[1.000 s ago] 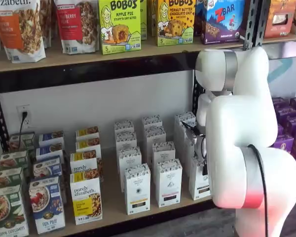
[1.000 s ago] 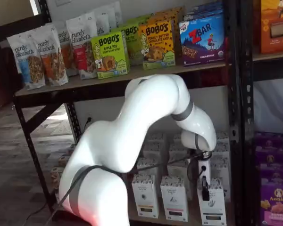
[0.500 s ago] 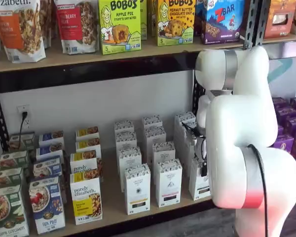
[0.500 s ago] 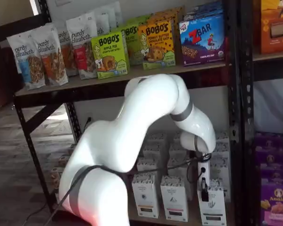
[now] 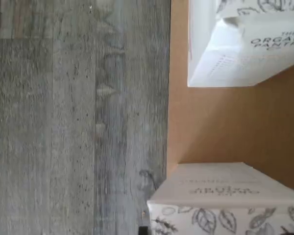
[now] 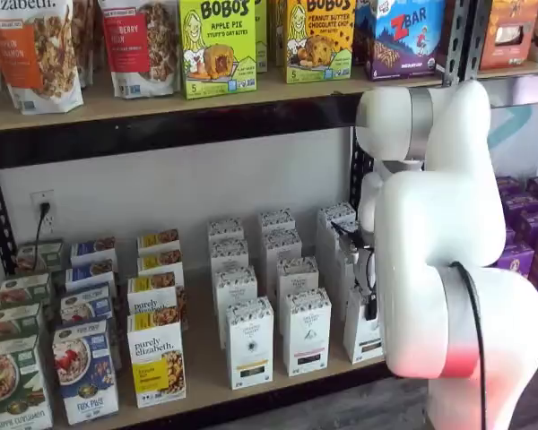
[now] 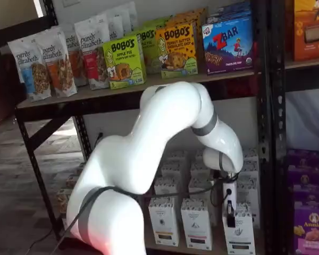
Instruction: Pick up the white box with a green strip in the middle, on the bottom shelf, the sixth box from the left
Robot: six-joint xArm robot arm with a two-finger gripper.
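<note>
One pincer (image 7: 231, 219) reaches down onto the white box (image 7: 239, 236) on the bottom shelf (image 6: 206, 358); grip unclear

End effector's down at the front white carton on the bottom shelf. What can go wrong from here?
1. Only one black finger of the end effector shows, at the top of the tall white carton with a speckled top; a shallow grip may slip or tilt on the lift.
2. That carton stands at the front edge of the light-tan wooden bottom shelf; if dropped, it likely falls to the floor.
3. The black cable hangs by the like white cartons behind and might snag one.
</note>
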